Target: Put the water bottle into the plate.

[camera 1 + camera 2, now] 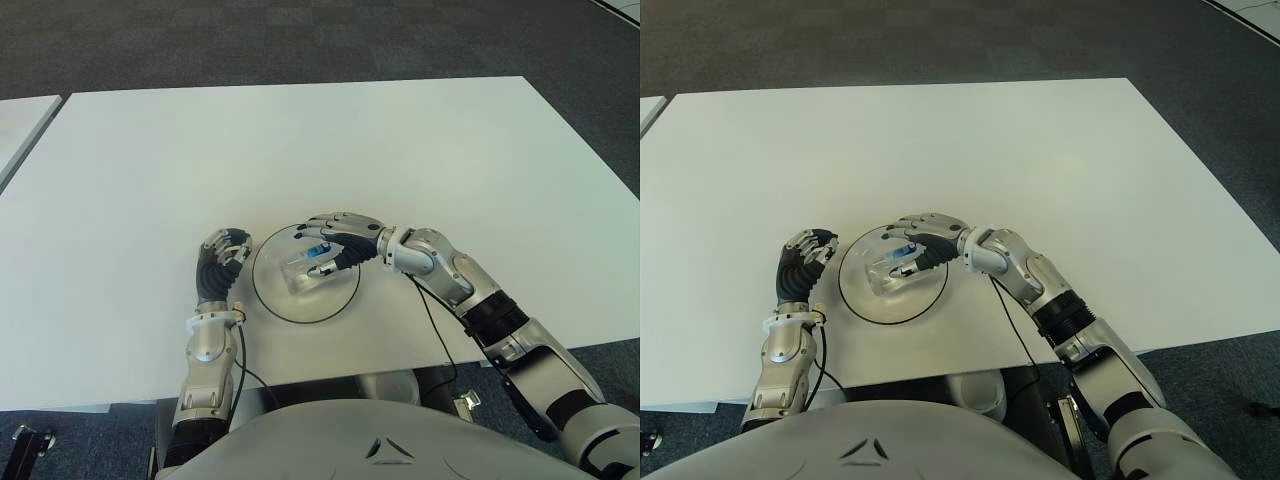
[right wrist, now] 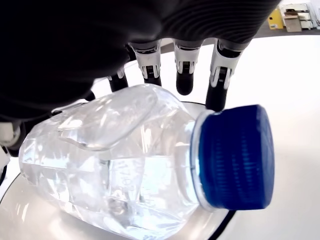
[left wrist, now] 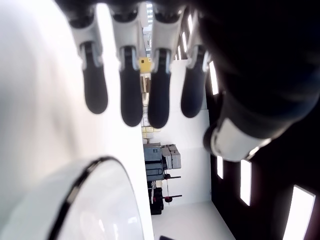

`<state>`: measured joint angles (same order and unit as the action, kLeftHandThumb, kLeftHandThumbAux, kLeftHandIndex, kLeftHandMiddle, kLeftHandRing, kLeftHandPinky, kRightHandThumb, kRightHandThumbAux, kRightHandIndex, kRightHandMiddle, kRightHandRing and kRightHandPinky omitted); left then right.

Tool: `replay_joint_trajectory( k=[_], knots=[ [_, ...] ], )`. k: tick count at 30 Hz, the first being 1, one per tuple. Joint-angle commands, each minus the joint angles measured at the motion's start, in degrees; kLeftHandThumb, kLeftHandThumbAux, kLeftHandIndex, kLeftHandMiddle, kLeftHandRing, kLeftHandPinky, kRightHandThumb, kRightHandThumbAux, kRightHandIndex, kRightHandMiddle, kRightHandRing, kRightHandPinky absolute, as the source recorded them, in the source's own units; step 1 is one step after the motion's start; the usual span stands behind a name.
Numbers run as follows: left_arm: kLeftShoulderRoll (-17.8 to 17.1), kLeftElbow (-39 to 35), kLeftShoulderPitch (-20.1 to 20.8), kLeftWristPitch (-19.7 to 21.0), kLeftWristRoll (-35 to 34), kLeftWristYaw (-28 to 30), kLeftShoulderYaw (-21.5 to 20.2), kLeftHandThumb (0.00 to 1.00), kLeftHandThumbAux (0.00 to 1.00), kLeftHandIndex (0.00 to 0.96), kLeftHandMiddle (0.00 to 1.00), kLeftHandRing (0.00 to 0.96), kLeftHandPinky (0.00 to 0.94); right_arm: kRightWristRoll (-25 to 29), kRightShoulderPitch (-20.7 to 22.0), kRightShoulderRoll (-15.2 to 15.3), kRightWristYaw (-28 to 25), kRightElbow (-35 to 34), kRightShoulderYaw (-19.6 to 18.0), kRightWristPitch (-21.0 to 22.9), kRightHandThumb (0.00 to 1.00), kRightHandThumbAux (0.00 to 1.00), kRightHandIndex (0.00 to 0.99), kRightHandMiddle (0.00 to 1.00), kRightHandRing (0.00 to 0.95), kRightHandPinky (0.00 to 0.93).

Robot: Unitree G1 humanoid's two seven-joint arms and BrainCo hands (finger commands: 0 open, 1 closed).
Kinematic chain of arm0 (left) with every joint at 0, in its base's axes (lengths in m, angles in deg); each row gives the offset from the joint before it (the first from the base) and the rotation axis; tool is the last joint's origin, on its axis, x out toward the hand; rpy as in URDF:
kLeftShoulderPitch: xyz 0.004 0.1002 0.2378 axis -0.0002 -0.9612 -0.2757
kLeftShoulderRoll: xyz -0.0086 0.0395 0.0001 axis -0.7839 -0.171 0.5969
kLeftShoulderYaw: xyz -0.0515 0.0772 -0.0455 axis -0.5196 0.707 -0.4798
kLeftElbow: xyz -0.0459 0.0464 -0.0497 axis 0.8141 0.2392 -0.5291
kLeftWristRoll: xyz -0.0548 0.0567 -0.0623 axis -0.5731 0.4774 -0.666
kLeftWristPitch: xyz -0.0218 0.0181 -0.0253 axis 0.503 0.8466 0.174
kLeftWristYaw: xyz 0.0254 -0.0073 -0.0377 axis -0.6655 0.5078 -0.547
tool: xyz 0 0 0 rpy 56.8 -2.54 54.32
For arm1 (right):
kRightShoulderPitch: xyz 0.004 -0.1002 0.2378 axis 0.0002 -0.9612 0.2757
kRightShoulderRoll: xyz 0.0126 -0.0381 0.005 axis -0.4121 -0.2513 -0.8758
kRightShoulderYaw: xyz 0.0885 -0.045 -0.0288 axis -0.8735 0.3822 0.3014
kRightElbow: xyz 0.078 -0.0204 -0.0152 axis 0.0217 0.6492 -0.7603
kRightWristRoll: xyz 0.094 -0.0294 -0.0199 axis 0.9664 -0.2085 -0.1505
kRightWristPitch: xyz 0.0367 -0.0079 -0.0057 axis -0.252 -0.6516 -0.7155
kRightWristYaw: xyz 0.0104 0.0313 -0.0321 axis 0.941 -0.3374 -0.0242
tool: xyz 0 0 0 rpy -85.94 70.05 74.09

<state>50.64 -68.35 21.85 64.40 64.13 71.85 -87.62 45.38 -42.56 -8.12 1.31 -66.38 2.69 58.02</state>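
Note:
A clear water bottle with a blue cap lies on its side in the round white plate, whose rim is dark. My right hand reaches over the plate from the right. Its fingers arch over the bottle's far side and its thumb sits by the bottle's body; they are extended, not clamped around the bottle. The bottle's body rests on the plate in the right wrist view. My left hand shows just left of the plate, fingers loosely bent and holding nothing.
The white table stretches far and wide beyond the plate. The plate stands close to the table's near edge. A second white table's corner shows at the far left. Dark carpet surrounds both.

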Motion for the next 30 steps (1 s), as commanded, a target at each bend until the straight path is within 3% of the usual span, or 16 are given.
replay_joint_trajectory(
  k=[1, 22, 30],
  knots=[
    [-0.52, 0.39, 0.19, -0.46, 1.03, -0.34, 0.07, 0.697, 0.722, 0.419, 0.431, 0.432, 0.445, 0.77, -1.69, 0.06, 1.32, -0.44, -0.86, -0.87, 0.502, 0.154, 0.000, 0.000, 0.000, 0.000],
    [-0.26, -0.43, -0.10, 0.87, 0.38, -0.15, 0.04, 0.699, 0.721, 0.421, 0.428, 0.426, 0.431, 1.89, -4.58, -1.47, 8.33, -0.43, -3.70, -3.33, 0.541, 0.114, 0.000, 0.000, 0.000, 0.000],
    [-0.40, -0.91, -0.50, 1.47, -0.12, 0.62, 0.16, 0.697, 0.722, 0.420, 0.424, 0.425, 0.423, 4.84, -6.94, -5.26, 14.05, -1.33, -8.20, -0.92, 0.557, 0.137, 0.000, 0.000, 0.000, 0.000]
  ],
)
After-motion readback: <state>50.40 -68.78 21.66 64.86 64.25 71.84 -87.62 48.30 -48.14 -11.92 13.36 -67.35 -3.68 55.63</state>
